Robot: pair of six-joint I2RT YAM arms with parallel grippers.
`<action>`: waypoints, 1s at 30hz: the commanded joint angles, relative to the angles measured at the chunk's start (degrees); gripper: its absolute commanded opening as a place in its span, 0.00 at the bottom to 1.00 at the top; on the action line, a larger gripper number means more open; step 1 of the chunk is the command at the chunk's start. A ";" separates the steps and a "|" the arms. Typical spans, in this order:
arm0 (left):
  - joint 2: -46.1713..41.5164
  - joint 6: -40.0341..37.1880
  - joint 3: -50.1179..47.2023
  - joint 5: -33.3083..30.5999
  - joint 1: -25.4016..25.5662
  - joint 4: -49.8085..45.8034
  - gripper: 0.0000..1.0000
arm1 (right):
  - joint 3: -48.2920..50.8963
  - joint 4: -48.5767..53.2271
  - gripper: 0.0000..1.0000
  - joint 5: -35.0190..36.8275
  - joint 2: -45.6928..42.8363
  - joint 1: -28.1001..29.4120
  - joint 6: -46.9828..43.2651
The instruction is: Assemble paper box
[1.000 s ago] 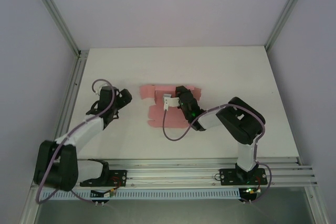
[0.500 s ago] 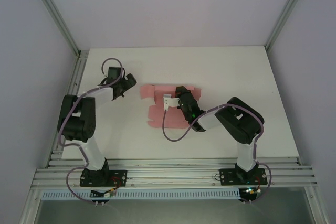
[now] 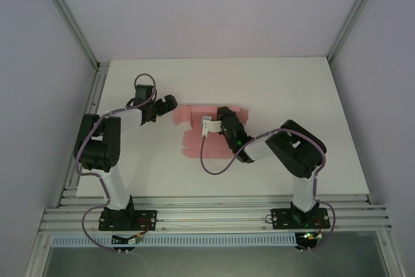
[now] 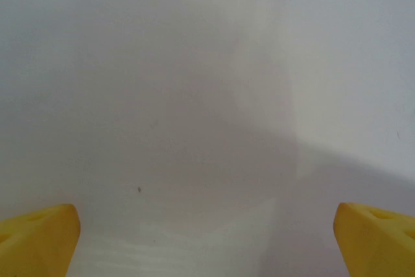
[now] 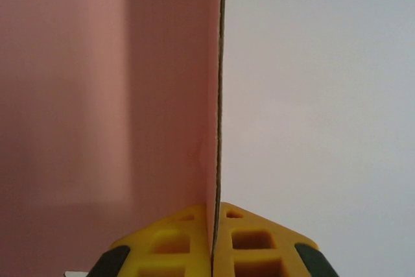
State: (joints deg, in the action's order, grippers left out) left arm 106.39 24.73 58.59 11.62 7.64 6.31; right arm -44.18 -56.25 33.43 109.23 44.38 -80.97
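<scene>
Soft, even light with no glare.
From above, the white table (image 3: 272, 89) is bright and sharp, with only faint shadows under the arms. In the left wrist view a broad grey shadow crosses the table, and the yellow fingertips (image 4: 39, 238) at the near corners are blurred. In the right wrist view the paper box (image 5: 97, 95) shows a darker vertical band of shade.
</scene>
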 commanded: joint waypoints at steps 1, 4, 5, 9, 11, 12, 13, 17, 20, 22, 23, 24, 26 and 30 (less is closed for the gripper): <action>-2.84 -1.52 -3.52 6.86 0.62 5.45 1.00 | 0.16 4.22 0.00 0.22 -1.38 0.52 2.66; -4.05 -4.03 -5.90 10.21 0.79 7.98 1.00 | 0.28 4.22 0.00 0.67 -1.51 0.52 2.18; -4.32 -4.75 -6.53 11.80 0.87 8.22 1.00 | 0.36 4.29 0.00 0.68 -1.58 0.53 2.20; -5.37 -7.18 -9.97 19.12 1.86 13.86 1.00 | 0.24 4.92 0.00 0.78 -1.75 0.52 2.66; -5.71 -8.07 -10.94 21.79 2.37 15.82 1.00 | 0.05 5.33 0.00 1.00 -1.77 0.53 2.82; -5.82 -8.50 -11.10 22.73 2.62 16.15 1.00 | -0.02 5.52 0.00 1.05 -1.76 0.53 2.74; -5.89 -9.03 -11.16 23.33 2.96 16.16 1.00 | 0.02 5.67 0.00 1.16 -1.76 0.51 2.62; -6.18 -10.99 -11.01 24.49 3.84 15.06 1.00 | -0.11 5.89 0.00 1.56 -1.78 0.58 2.66; -6.28 -12.84 -11.05 24.97 4.92 14.08 1.00 | -0.11 5.80 0.00 1.61 -1.83 0.53 2.52; -6.37 -14.95 -10.78 25.03 5.89 12.14 1.00 | -0.14 5.89 0.00 1.69 -1.83 0.49 2.53; -6.33 -15.63 -10.75 24.86 6.30 11.57 1.00 | -0.10 5.81 0.00 1.71 -1.83 0.52 2.56; -6.47 -16.34 -10.74 24.77 6.73 11.02 1.00 | -0.11 5.76 0.00 1.71 -1.85 0.50 2.57; -6.52 -16.81 -10.90 23.50 7.35 11.05 1.00 | -0.12 5.80 0.00 1.81 -1.79 0.53 2.65; -6.50 -17.73 -11.27 22.98 8.31 11.20 1.00 | 0.06 5.54 0.00 1.90 -1.75 0.53 2.66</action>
State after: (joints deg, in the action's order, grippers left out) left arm 101.38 10.52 48.03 31.68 13.43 19.64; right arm -44.18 -52.90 35.48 108.16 44.36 -79.90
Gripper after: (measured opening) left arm 0.997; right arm 0.054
